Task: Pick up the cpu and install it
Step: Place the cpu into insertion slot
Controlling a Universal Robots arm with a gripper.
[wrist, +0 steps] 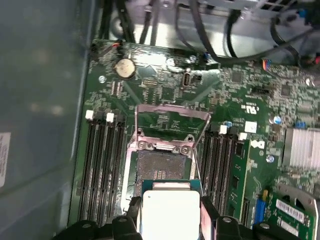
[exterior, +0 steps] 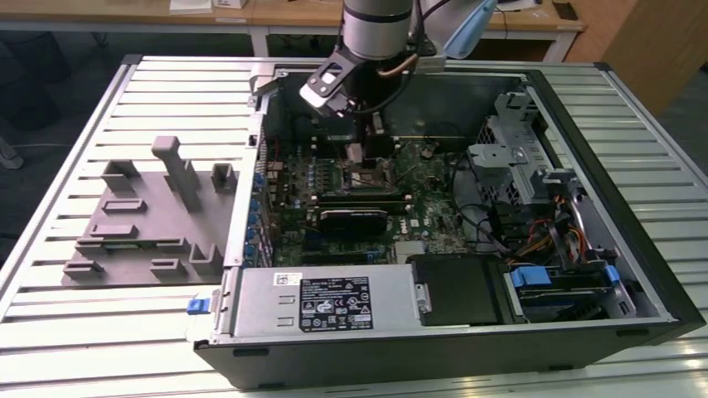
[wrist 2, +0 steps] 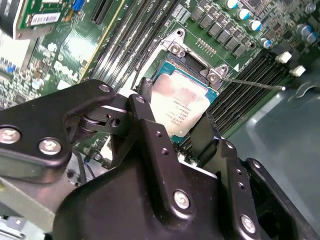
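The end effector [wrist: 170, 217] grips the cpu [wrist: 170, 209] by two opposite edges, over the open socket [wrist: 162, 170].
The cpu hangs just above the socket, on the side away from its raised load plate [wrist: 170, 112]. Seating it well likely needs it level and square, with no sideways drag.

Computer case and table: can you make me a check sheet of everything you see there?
Surface: slatted silver metal table, holding an open black computer case.
Job's things: small flat silvery-grey square cpu, over the open dark metal-framed socket.
Clutter: grey plastic tray with upright posts, beside the case.
Grippers: black gripper, shut on the cpu's sides.
Cables: black, red and orange wires inside the case.
Surroundings: pale wooden desks behind the table.
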